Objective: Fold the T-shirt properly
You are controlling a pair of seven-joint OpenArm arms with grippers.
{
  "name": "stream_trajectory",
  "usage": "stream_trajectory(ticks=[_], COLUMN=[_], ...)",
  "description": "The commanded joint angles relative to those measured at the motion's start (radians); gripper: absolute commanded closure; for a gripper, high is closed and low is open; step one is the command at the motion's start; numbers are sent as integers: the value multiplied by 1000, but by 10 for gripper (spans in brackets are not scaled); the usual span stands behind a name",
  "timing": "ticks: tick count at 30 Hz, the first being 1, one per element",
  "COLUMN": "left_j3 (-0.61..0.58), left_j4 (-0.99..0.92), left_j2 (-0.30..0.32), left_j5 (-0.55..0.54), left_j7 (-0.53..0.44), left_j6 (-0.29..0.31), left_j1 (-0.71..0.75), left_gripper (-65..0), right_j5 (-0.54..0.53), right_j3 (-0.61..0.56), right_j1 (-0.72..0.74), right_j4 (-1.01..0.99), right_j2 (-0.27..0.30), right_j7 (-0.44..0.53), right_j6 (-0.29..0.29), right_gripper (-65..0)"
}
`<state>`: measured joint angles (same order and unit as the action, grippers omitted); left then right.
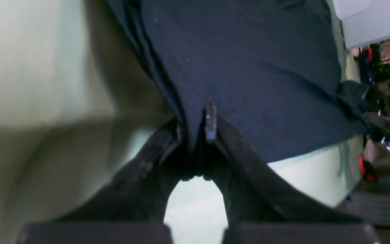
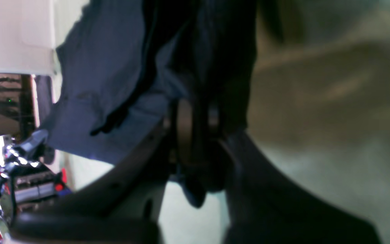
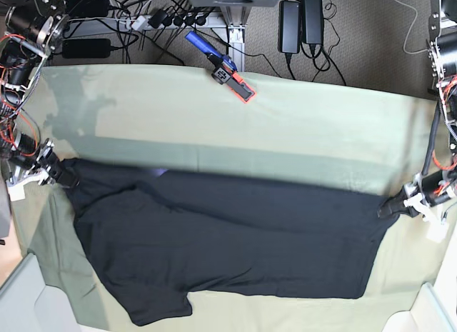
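The black T-shirt [image 3: 228,246] lies stretched across the table, plain side up, with a sleeve hanging toward the near left edge. On the right of the base view, my left gripper [image 3: 391,205] is shut on the shirt's right corner. The left wrist view shows its fingertips [image 1: 210,122] pinching the dark fabric [image 1: 249,67]. My right gripper [image 3: 66,177], on the base view's left, is shut on the shirt's left corner. In the right wrist view the cloth [image 2: 107,84] bunches between that gripper's [image 2: 196,135] jaws. The shirt is held taut between both grippers.
A pale green cloth [image 3: 214,118] covers the table under the shirt. A blue and red tool [image 3: 225,71] lies at the far edge. Cables and power adapters [image 3: 300,21] sit behind the table. White bins [image 3: 28,296] stand at the near corners.
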<state>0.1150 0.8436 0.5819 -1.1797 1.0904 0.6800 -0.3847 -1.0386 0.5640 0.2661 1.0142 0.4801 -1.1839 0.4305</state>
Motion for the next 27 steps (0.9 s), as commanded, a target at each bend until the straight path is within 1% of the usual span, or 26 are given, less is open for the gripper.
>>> stream_trajectory(ticks=[1, 6, 8, 12, 17, 21, 27], left_j3=[8, 8, 8, 9, 9, 9, 10], left_j4=[16, 16, 19, 42, 127, 229, 321], left_j2=[39, 67, 74, 95, 128, 150, 155], left_j5=[-26, -109, -147, -218, -220, -223, -222], left_j7=[-15, 22, 42, 69, 74, 80, 85], left_j6=[18, 18, 18, 18, 18, 18, 18], left_j1=[-11, 75, 109, 177, 270, 345, 414], left_gripper=[0, 0, 0, 0, 0, 0, 0], right_j5=[-22, -87, -111, -141, -177, -209, -223], right_j3=[10, 10, 10, 10, 10, 10, 10], right_j1=[5, -76, -105, -158, -224, -259, -301], right_j4=[15, 16, 16, 17, 18, 18, 19], right_j2=[45, 82, 88, 89, 92, 108, 142], right_j7=[24, 4, -6, -22, -39, -51, -60], right_j6=[83, 107, 117, 118, 130, 142, 143], right_gripper=[0, 0, 0, 0, 0, 0, 0])
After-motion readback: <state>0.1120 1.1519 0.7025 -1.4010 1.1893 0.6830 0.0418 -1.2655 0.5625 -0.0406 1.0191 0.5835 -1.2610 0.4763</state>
